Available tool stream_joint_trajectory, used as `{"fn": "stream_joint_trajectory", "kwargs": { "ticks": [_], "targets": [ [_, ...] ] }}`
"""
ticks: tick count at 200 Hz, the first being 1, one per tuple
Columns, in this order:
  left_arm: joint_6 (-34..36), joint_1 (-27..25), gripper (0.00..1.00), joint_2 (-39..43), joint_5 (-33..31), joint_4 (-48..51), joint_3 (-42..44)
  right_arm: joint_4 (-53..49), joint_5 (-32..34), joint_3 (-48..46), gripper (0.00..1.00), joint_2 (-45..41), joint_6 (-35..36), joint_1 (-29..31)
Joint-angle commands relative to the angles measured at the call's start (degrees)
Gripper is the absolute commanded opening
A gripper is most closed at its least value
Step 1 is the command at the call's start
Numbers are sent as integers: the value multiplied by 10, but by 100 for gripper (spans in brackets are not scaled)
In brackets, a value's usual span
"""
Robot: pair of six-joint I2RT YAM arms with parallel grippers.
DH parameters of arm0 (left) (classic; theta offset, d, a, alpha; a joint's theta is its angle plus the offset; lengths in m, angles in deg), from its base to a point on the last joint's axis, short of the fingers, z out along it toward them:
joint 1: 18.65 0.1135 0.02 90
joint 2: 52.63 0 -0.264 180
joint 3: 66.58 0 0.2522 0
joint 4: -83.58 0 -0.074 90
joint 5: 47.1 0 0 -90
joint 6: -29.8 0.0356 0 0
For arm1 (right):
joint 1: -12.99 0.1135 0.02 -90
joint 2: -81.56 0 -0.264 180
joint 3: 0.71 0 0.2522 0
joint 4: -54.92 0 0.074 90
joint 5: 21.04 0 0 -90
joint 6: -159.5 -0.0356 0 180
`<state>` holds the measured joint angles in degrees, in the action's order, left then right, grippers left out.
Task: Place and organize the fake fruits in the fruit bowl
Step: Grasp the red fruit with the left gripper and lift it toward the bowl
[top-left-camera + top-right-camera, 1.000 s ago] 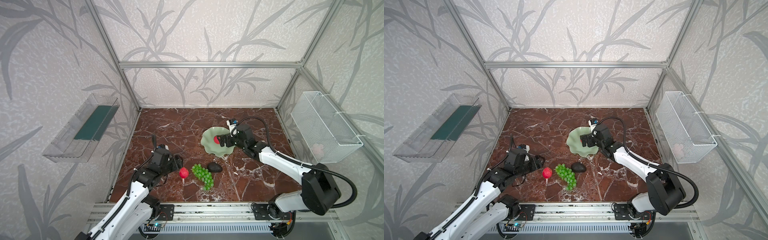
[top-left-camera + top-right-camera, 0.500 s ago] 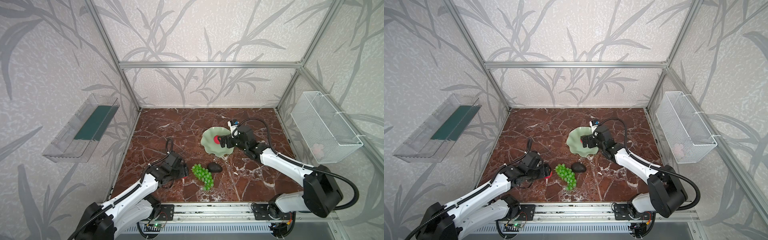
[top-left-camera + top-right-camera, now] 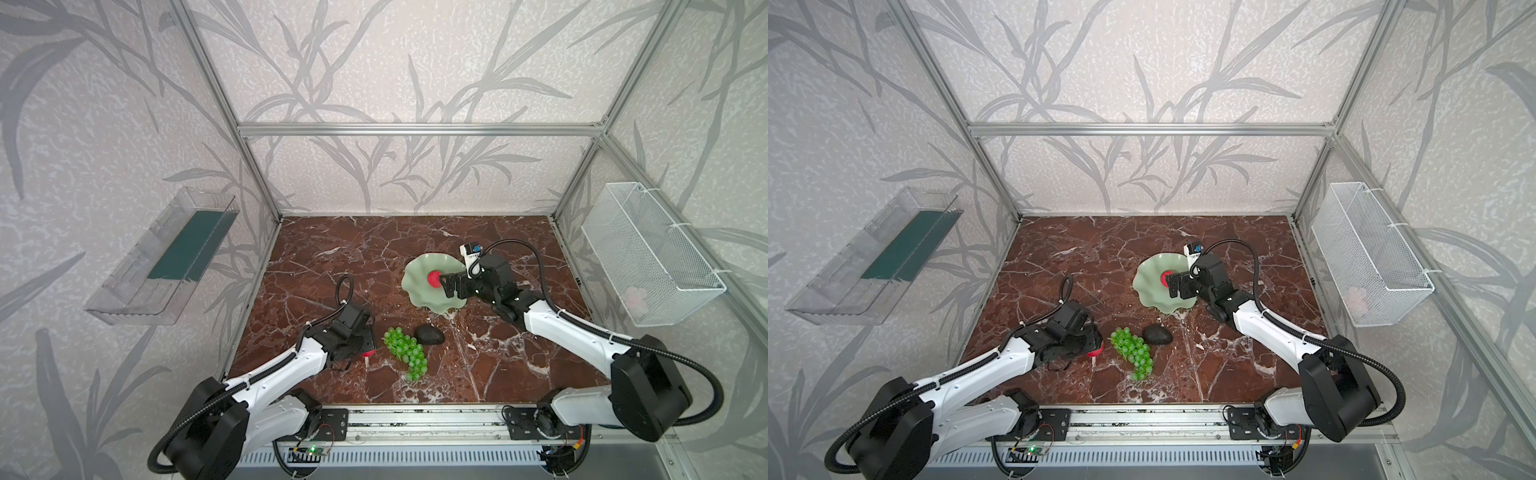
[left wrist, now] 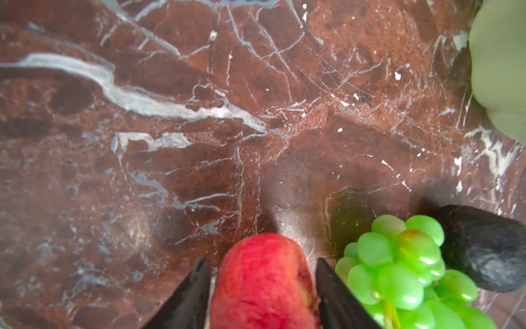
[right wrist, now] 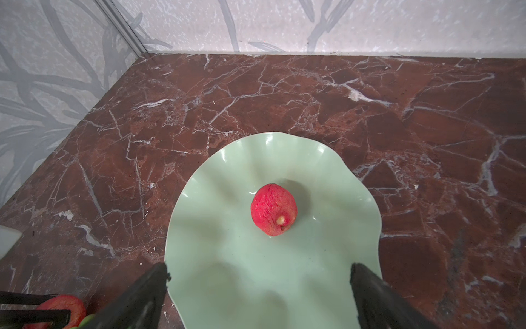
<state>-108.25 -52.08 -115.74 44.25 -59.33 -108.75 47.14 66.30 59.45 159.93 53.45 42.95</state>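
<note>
Left end effector point(image 4: 261, 262) snug around red fruit point(image 4: 264, 284)

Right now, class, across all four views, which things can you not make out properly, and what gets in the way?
Red fruit at the left gripper: in both top views, mostly hidden under it; in the left wrist view, cut off by the frame edge.
Whether the fingers touch it: unclear there.
Pale pink thing in the wire basket: top views, blurred behind mesh.

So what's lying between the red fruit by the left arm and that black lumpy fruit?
The green grapes lie between the red fruit and the dark avocado; both top views show it.
</note>
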Motion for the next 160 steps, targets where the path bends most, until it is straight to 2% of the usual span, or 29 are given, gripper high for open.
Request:
{"fn": "stream_joint_trajectory", "kwargs": {
  "ticks": [1, 65, 120, 160],
  "targets": [
    [-6, -2, 51, 8, -17, 11, 2, 12, -2, -5, 99, -12, -4, -5],
    [4, -2, 36, 43, -21, 30, -5, 23, -8, -15, 99, -8, -15, -10],
    [45, -2, 37, 76, -3, -4, -63, 17, -4, -29, 99, -35, -18, -16],
    [108, -2, 39, -2, -1, -54, -174, 0, 4, -49, 99, -74, -18, -20]
  ]
}}
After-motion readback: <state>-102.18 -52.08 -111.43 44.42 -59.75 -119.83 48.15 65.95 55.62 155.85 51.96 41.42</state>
